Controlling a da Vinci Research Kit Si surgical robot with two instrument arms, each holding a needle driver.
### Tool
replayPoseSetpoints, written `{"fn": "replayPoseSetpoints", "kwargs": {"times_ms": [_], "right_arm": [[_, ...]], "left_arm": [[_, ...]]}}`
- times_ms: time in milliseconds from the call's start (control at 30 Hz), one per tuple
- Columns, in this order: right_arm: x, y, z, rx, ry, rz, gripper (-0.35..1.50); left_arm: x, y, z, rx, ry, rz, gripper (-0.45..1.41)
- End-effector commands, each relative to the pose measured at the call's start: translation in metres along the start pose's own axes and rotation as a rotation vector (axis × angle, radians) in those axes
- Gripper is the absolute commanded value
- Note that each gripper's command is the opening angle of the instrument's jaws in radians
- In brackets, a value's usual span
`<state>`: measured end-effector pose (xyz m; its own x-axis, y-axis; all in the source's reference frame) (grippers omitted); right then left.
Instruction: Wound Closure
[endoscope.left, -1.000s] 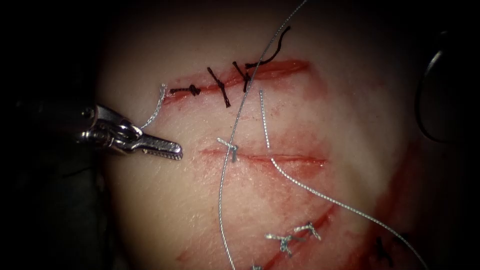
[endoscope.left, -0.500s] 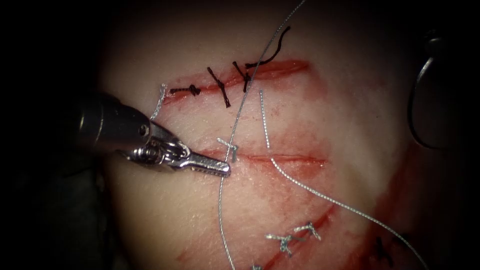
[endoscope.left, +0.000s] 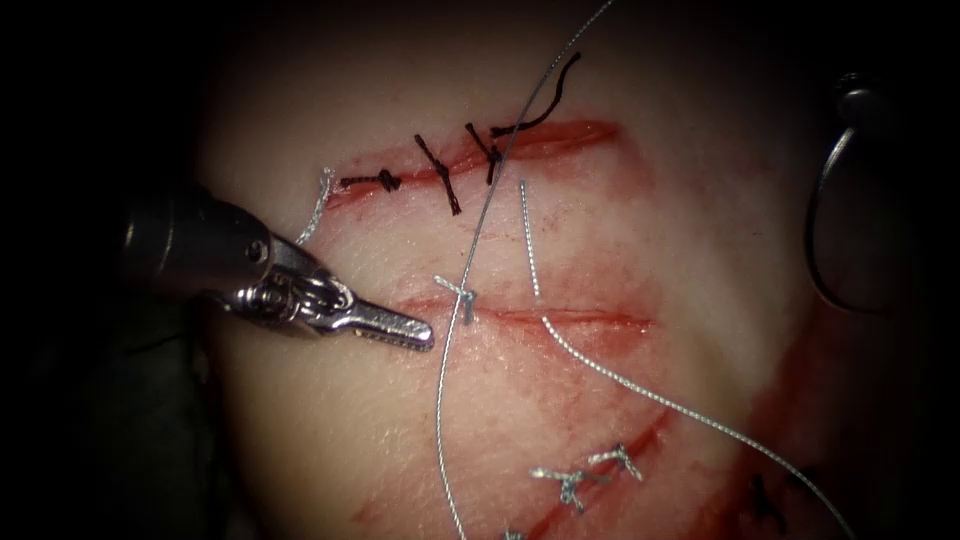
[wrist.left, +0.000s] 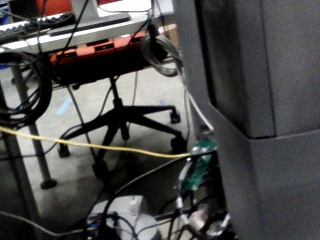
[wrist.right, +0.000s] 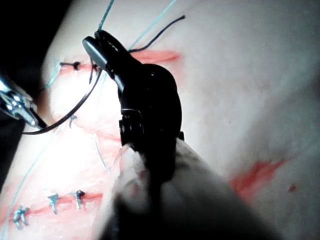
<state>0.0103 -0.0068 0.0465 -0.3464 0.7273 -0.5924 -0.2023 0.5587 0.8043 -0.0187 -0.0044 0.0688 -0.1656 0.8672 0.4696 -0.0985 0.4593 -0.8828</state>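
The left tool (endoscope.left: 425, 333) lies over the tissue (endoscope.left: 620, 240) just left of the middle cut (endoscope.left: 570, 318), its jaws shut with nothing between them. Its tip stops short of the pale knotted stitch (endoscope.left: 463, 298) and the long thread (endoscope.left: 470, 250) that runs from top to bottom. At the far right, off the tissue's edge, the right tool (endoscope.left: 853, 103) is shut on the curved needle (endoscope.left: 815, 220) near one end. The needle hangs free, not in the tissue. In the right wrist view the right tool (wrist.right: 95, 42) grips the needle (wrist.right: 70, 112), whose arc reaches toward the left tool (wrist.right: 17, 107).
The upper cut (endoscope.left: 480, 150) carries dark stitches and a dark thread tail (endoscope.left: 555, 100). A second pale thread (endoscope.left: 640, 390) crosses the middle cut toward the lower right. A lower cut (endoscope.left: 590, 470) has pale knots. Red fluid stains the tissue's right side.
The left tool moved right to the middle cut's left end, then drew back slightly left. The right tool with the needle shifted a little leftward into view.
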Motion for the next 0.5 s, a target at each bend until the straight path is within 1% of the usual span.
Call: {"fn": "replayPoseSetpoints", "kwargs": {"times_ms": [33,100,167,333,467,500], "right_arm": [[-0.0005,0.0,0.0009,0.002,0.001,0.0,-0.35],[-0.0006,-0.0001,0.001,0.005,0.0,-0.001,-0.35],[-0.0007,-0.0003,0.0011,0.008,-0.001,0.005,-0.35],[-0.0009,-0.0003,0.0012,0.007,-0.004,0.004,-0.35],[-0.0011,-0.0003,0.0012,0.006,-0.007,0.008,-0.35],[-0.0011,-0.0003,0.0012,0.01,-0.008,0.008,-0.35]], "left_arm": [[0.0003,-0.0008,0.0006,0.014,0.003,0.004,0.21],[0.0004,-0.0013,0.0008,0.037,0.009,0.009,0.21],[0.0005,-0.0025,0.0015,0.068,0.004,0.013,0.24],[0.0009,-0.0029,0.0027,0.076,0.002,0.021,0.01],[0.0013,-0.0021,0.0034,0.074,0.004,0.038,-0.03],[0.0015,-0.0018,0.0035,0.073,0.0,0.058,-0.28]]}}
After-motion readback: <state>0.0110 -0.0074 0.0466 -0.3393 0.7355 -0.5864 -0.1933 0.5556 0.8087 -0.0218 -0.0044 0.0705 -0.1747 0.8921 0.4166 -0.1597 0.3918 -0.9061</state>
